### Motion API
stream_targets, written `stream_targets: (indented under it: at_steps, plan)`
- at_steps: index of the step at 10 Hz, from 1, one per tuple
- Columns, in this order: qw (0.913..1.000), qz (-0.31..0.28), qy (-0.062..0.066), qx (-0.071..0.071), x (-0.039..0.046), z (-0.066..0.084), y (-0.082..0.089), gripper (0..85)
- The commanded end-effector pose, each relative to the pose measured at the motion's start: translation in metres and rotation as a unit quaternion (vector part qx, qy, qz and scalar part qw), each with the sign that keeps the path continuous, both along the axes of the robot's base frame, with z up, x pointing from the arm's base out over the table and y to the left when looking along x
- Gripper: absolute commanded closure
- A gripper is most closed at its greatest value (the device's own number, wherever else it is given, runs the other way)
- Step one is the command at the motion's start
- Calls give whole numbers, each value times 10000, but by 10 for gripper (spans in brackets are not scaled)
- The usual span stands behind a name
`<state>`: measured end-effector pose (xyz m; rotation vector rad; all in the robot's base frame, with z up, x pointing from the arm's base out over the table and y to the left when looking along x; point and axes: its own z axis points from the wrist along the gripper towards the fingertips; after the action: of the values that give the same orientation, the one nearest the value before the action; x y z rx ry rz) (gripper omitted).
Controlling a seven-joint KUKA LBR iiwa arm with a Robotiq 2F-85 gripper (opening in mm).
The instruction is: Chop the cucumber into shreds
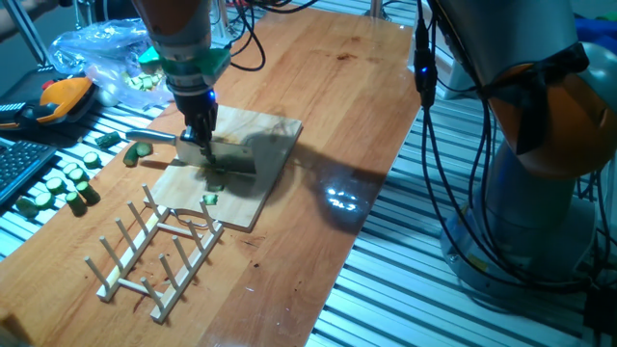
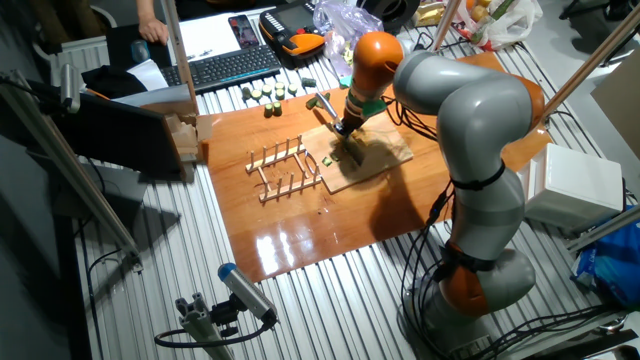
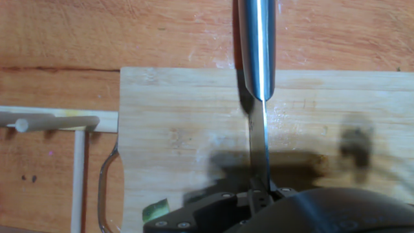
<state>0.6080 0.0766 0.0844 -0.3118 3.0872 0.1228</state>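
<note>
End effector was clamped on a steel knife, its thin blade edge-down over the pale wooden cutting board. Small green cucumber bit lay on the board's near edge, beside the dowel rack on the glossy wooden table

I see a pale wooden cutting board on an orange-brown table. The knife is shiny silver. The shreds look light green, though blurry. The gripper is dark, under a teal-green ring.
</note>
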Motion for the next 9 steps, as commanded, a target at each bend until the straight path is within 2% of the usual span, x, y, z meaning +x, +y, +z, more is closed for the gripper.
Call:
stream_targets:
  at_steps: [1,2,3,4,5,9]
  plan:
    - [10000,5,17,3,-19,-26,14,850]
    - [10000,-30,51,42,-22,16,14,850]
    - [9998,-28,173,10,-9,166,11,850]
    - [9997,-25,234,-74,2,281,9,850]
    - [9996,-11,233,-136,0,333,-4,850]
    - [9997,39,191,-159,12,277,-28,850]
